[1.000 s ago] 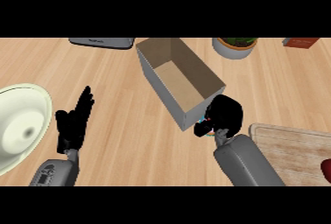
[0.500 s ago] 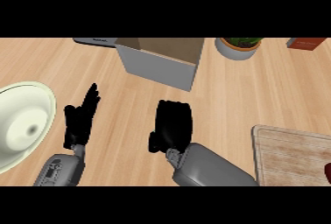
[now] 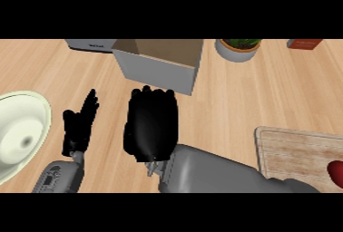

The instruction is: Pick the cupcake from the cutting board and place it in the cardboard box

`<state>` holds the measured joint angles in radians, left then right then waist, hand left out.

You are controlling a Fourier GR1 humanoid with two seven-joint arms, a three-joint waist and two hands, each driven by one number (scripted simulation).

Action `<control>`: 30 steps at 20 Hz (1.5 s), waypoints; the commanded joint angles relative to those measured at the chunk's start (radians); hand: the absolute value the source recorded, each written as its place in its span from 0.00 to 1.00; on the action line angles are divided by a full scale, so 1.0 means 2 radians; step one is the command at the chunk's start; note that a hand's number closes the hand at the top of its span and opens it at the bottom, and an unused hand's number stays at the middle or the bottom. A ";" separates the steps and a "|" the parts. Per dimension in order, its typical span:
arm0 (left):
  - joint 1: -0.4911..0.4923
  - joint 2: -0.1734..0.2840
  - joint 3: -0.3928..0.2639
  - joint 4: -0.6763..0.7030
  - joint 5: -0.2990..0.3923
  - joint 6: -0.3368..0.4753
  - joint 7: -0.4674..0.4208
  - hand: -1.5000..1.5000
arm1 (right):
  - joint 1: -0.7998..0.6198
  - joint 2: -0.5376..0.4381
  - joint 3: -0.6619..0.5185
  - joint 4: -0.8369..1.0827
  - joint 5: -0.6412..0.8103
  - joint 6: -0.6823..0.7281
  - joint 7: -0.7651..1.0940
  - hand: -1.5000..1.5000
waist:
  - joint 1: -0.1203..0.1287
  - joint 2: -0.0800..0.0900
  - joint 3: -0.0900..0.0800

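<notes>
Cupcake location: you see only a red shape [image 3: 335, 173] at the cutting board's [image 3: 295, 152] right edge, not a cupcake. From left: your left hand [image 3: 78, 124] rests with straight fingers beside the pale plate [image 3: 26, 131]. Your right hand [image 3: 153, 123], flat and holding nothing, lies just before the cardboard box [image 3: 161, 63]; reaching forward risks shoving the box.

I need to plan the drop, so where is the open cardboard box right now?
In the head view the open cardboard box stands at top centre, just beyond the black right hand and left of the potted plant.
</notes>
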<state>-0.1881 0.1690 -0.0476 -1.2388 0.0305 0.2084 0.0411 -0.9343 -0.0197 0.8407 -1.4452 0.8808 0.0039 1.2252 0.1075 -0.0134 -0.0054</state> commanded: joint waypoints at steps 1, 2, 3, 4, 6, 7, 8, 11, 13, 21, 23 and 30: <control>0.008 0.006 0.008 0.005 0.001 0.001 -0.010 0.50 | -0.055 0.009 -0.010 0.001 -0.001 0.004 0.131 1.00 | -0.009 -0.003 -0.001; 0.010 -0.003 0.003 0.001 -0.002 0.009 -0.002 0.50 | -0.054 0.009 -0.016 0.005 0.004 0.008 0.131 1.00 | -0.018 -0.004 0.000; 0.007 0.010 0.018 0.005 0.007 0.002 -0.010 0.50 | -0.071 0.009 -0.022 0.010 0.007 0.018 0.131 1.00 | -0.020 -0.003 0.000; 0.020 0.005 0.010 -0.005 -0.005 0.014 -0.013 0.50 | -0.074 0.009 -0.024 0.022 0.011 0.026 0.131 1.00 | -0.021 -0.004 0.000; 0.030 0.006 0.009 -0.008 0.003 0.001 -0.015 0.50 | -0.100 0.009 -0.042 0.031 0.002 0.038 0.131 1.00 | -0.021 -0.003 0.000; 0.004 0.003 0.016 0.003 -0.005 0.019 -0.015 0.50 | -0.107 0.009 -0.042 0.033 0.012 0.025 0.131 1.00 | -0.032 0.000 0.000; 0.028 0.006 0.016 0.001 0.004 0.004 -0.020 0.50 | -0.117 0.009 -0.051 0.040 0.014 0.031 0.131 1.00 | -0.028 -0.001 0.000; 0.020 -0.004 0.012 0.001 -0.004 0.016 -0.027 0.50 | -0.126 0.009 -0.053 0.063 0.023 0.002 0.131 1.00 | -0.031 0.003 0.001; 0.018 -0.005 0.012 -0.002 -0.003 0.018 -0.015 0.50 | -0.125 0.009 -0.061 0.061 0.020 -0.008 0.131 1.00 | -0.034 0.003 0.002; 0.015 0.007 0.025 -0.014 0.007 0.008 -0.004 0.50 | -0.122 0.009 -0.097 0.138 0.016 -0.075 0.068 1.00 | -0.036 0.008 0.002; 0.047 -0.001 0.015 -0.037 -0.002 0.019 -0.015 0.50 | -0.101 0.009 -0.112 0.178 0.040 -0.091 0.026 1.00 | -0.038 0.008 0.002; 0.036 -0.006 0.016 -0.023 -0.005 0.016 -0.015 0.50 | -0.098 0.010 -0.156 0.317 0.052 -0.143 -0.060 1.00 | -0.037 0.012 0.002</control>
<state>-0.1235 0.1745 -0.0090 -1.3043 0.0304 0.2368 0.0363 -1.1332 -0.0077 0.5483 -0.9507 0.9716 -0.1709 1.0698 0.0307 0.0065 -0.0007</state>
